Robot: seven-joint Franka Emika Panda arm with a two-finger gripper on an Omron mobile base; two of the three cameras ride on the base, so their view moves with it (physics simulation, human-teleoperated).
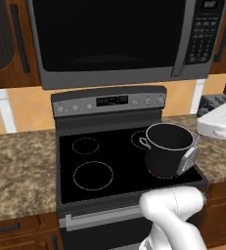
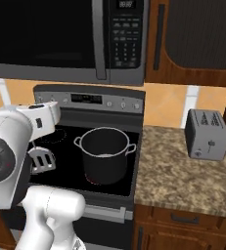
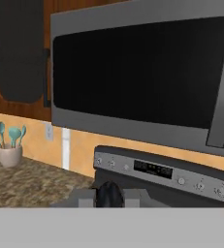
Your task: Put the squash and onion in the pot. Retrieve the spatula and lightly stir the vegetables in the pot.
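Leftward, two bare burner rings point(image 1: 93, 175) leave open black cooktop at lower left of the left base view, while one pot point(image 1: 169, 149) sits at the stove's right edge, and one spatula point(image 1: 188, 160), pinched handle-up by the closed gripper point(image 3: 108, 193), hangs just beside its right wall.

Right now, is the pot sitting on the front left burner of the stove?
No, the pot sits on the right side of the stove, while the front left burner ring is bare.
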